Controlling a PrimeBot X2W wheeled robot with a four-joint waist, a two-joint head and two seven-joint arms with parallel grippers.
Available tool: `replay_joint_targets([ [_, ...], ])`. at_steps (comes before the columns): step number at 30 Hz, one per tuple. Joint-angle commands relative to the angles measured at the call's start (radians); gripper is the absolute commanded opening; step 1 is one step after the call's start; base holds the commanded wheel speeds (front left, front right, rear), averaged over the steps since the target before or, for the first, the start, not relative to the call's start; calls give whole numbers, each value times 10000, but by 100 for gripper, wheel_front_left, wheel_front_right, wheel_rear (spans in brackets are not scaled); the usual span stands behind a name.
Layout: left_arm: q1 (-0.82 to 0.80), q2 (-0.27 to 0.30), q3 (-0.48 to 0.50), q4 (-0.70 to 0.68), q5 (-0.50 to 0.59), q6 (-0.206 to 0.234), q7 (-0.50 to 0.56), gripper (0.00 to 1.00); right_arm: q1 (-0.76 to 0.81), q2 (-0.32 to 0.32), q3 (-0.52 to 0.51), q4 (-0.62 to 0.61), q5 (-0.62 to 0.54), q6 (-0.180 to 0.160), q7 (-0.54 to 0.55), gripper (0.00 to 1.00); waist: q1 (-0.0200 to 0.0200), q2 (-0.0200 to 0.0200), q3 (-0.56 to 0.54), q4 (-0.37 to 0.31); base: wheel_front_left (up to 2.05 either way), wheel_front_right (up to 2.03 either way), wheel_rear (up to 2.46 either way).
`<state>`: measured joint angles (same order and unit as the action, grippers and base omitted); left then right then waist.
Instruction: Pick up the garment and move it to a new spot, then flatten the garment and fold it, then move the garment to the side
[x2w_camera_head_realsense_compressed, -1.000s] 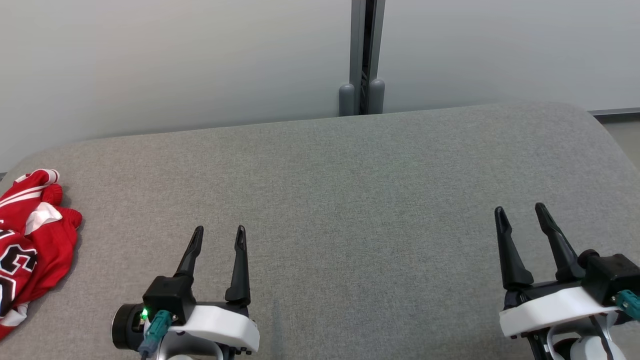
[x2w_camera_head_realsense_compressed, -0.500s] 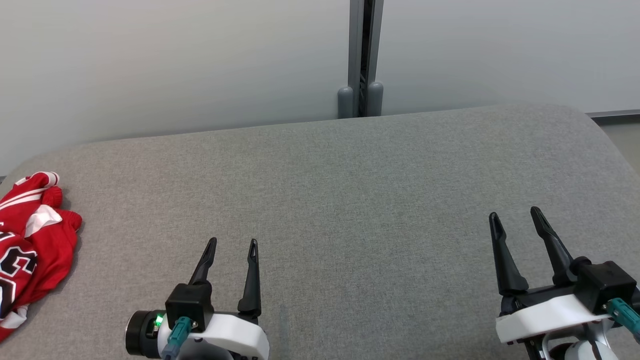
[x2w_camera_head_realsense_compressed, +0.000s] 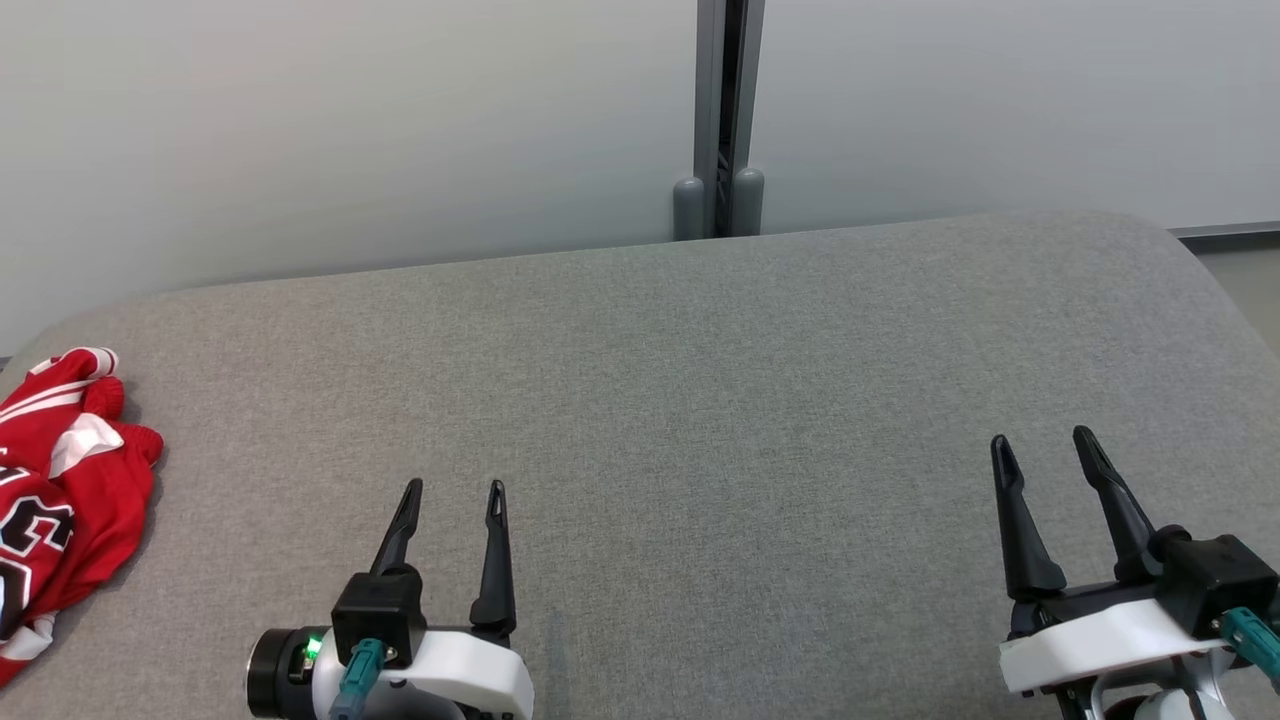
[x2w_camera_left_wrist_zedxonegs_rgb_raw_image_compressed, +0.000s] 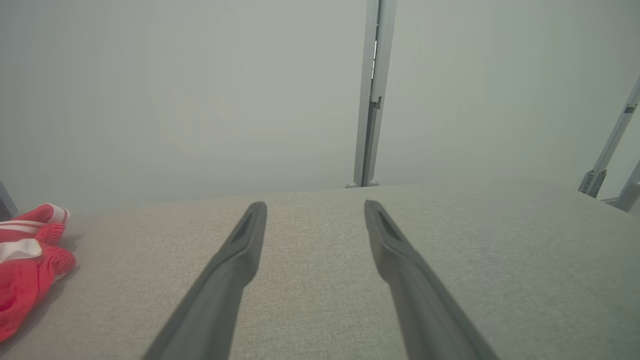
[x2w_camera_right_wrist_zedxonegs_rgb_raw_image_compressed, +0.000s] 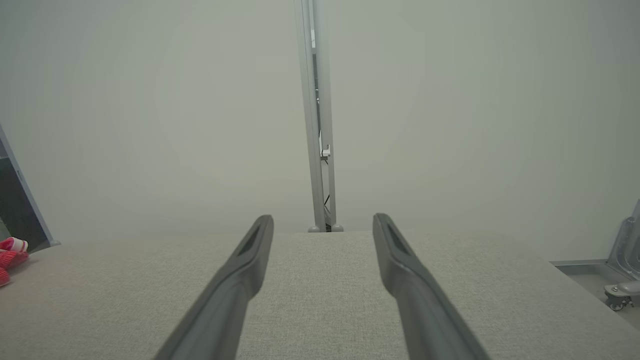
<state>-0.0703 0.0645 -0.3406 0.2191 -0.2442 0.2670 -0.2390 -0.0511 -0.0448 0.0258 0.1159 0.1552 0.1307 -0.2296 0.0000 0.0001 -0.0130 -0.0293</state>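
Nearest me I count two pincers: my left pincer (x2w_camera_head_realsense_compressed: 455, 487) at seven o'clock and my right pincer (x2w_camera_head_realsense_compressed: 1040, 438) at four o'clock, each with both fingers spread apart, gripping nothing, over the one grey surface (x2w_camera_head_realsense_compressed: 700, 380). One red garment (x2w_camera_head_realsense_compressed: 60, 480), crumpled, white-striped, lies at nine o'clock by the surface's left edge, well apart from both. Farthest, at twelve, one grey post (x2w_camera_head_realsense_compressed: 722, 110) splits the pale wall (x2w_camera_head_realsense_compressed: 300, 130).

— What's the right claw (x2w_camera_right_wrist_zedxonegs_rgb_raw_image_compressed: 322, 219) doing?
— Its fingers are spread wide with nothing between them, pointing across the grey fabric counter (x2w_camera_right_wrist_zedxonegs_rgb_raw_image_compressed: 320, 310).
— And the garment?
— A bit of red garment (x2w_camera_right_wrist_zedxonegs_rgb_raw_image_compressed: 9, 254) lies at the counter's far left edge, well apart. A grey post (x2w_camera_right_wrist_zedxonegs_rgb_raw_image_compressed: 318, 125) stands against the pale wall (x2w_camera_right_wrist_zedxonegs_rgb_raw_image_compressed: 150, 125).
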Motion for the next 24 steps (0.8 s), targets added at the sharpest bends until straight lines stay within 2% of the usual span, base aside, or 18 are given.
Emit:
replay_joint_targets([
  [1,0,21,44,40,186,70,-70,100,10,-80,-18,1,-209,0,-103,100,0,-1,-2,-5,0,0,0],
  [16,44,-113,97,565,775,78,-275,100,66,-95,-58,362,-597,0,-403,100,0,-1,-46,-51,0,0,0],
  [24,61,-125,265,542,556,87,-271,100,-54,-94,-120,547,-384,0,-379,100,0,-1,-64,-17,0,0,0],
])
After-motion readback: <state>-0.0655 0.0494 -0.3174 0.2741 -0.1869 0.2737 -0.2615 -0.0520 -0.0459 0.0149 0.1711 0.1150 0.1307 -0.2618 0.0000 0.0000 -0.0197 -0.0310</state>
